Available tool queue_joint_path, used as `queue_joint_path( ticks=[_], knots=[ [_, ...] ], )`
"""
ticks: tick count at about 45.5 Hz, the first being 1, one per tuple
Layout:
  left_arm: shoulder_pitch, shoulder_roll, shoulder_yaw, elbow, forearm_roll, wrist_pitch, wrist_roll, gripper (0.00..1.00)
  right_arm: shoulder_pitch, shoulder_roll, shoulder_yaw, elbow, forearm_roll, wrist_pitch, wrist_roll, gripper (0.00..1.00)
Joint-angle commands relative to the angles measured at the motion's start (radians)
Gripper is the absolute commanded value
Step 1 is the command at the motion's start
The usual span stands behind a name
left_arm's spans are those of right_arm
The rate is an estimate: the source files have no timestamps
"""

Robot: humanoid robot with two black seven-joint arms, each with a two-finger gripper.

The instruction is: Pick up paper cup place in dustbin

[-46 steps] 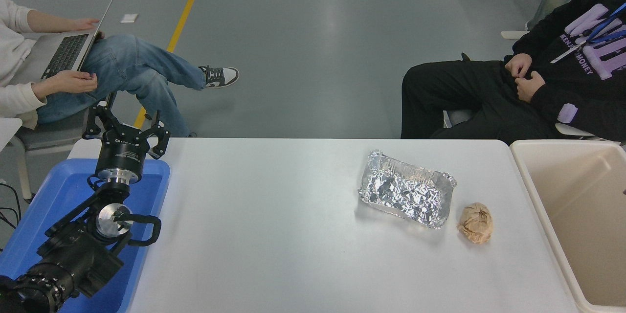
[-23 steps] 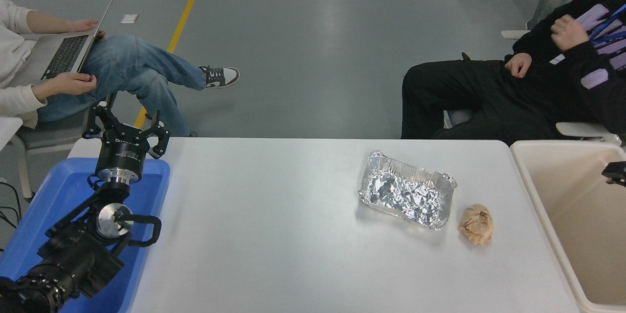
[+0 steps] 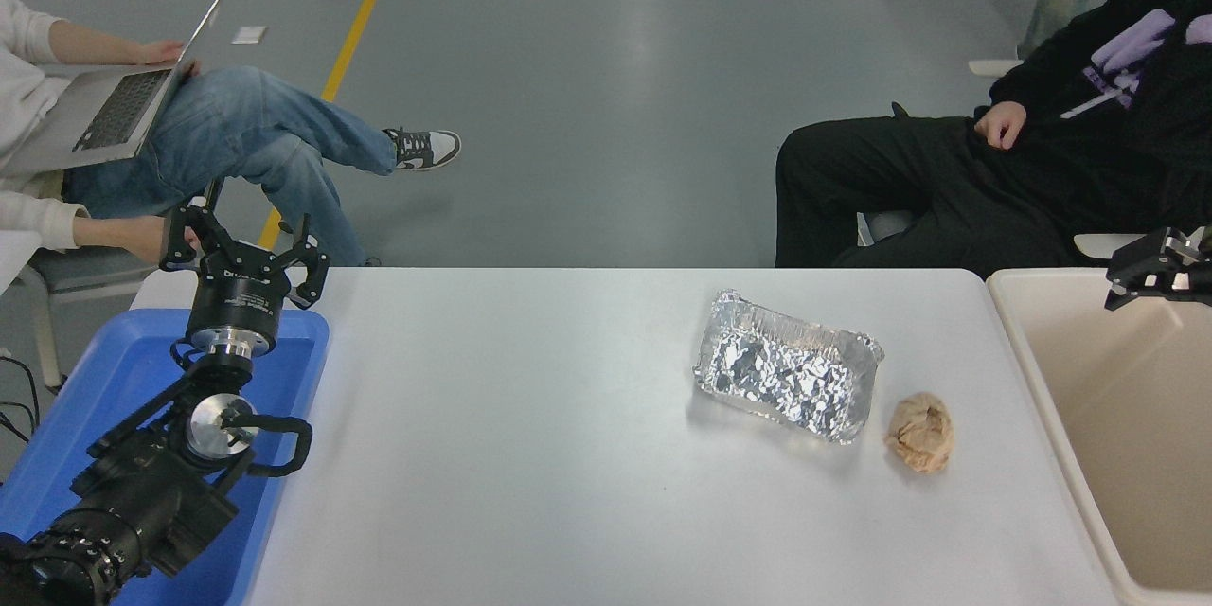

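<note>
Apparently my right gripper point(image 3: 1131, 279) hung spread and empty over the dustbin's point(image 3: 1027, 369) far rim, paper cup unseen, left gripper point(image 3: 244, 246) open over the blue tray point(image 3: 114, 369), table middle point(image 3: 530, 417) bare, no readable labels.

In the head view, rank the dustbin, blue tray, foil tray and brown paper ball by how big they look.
1. dustbin, cut off by the frame
2. blue tray, partly hidden by the left arm; unsure against the dustbin
3. foil tray
4. brown paper ball

Large beige dustbin point(image 3: 1051, 398), thick rounded rim, at table's right edge, paper cup unseen
</note>
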Motion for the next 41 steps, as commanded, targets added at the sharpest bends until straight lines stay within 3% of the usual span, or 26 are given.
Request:
queue_joint_path(
  ticks=[1,17,41],
  knots=[
    [0.000,0.000,0.000,-0.001,-0.001,0.000,0.000,0.99,0.182,0.197,-0.015,0.096,0.000,0.092,-0.002,1.00],
    [0.000,-0.001,0.000,0.001,-0.001,0.000,0.000,0.99,0.288,0.298,0.215,0.096,0.010,0.092,-0.002,1.00],
    [0.000,0.000,0.000,0.001,0.000,0.000,0.000,0.99,0.286,0.343,0.154,0.099,0.058,0.092,0.000,1.00]
  ],
)
